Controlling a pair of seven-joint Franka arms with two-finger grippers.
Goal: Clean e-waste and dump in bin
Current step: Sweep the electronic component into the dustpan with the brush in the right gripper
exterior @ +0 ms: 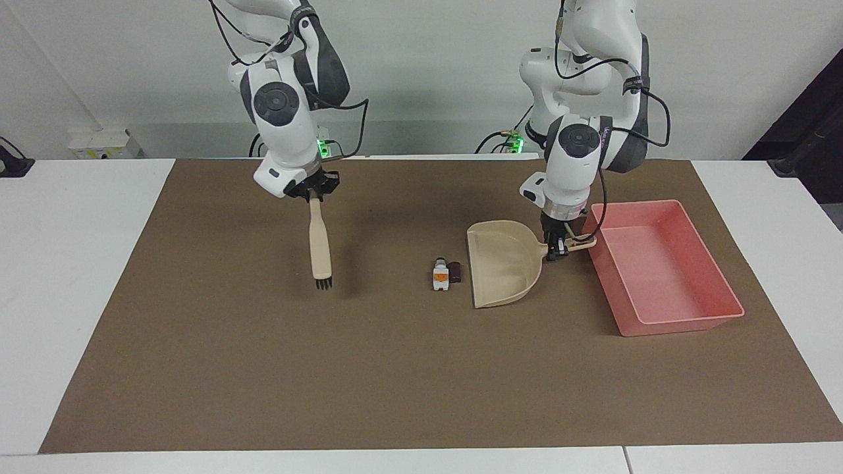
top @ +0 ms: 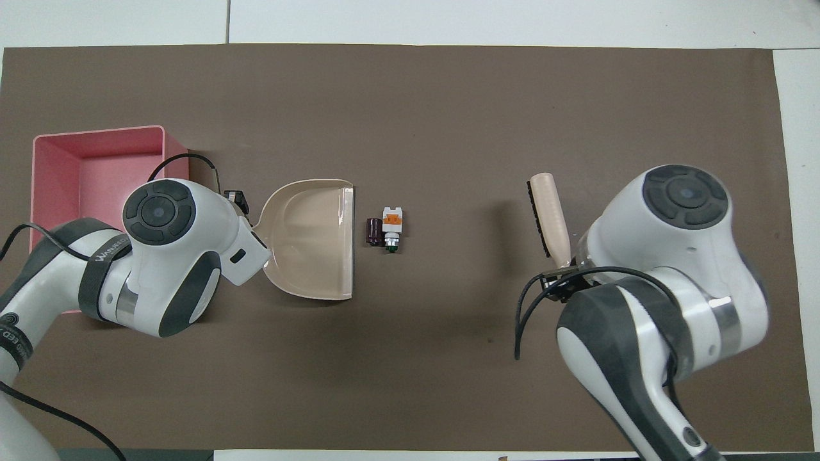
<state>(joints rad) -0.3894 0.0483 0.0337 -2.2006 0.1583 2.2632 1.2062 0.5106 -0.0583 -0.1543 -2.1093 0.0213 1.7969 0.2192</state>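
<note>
The e-waste lies mid-mat: a white piece with an orange mark and a dark piece touching it. The beige dustpan rests beside them, its open edge toward the dark piece. My left gripper is shut on the dustpan's handle. The pink bin stands beside the dustpan toward the left arm's end. My right gripper is shut on the handle of a beige brush, held in the air with its bristles down, toward the right arm's end from the e-waste.
A brown mat covers most of the white table. The bin holds nothing that shows.
</note>
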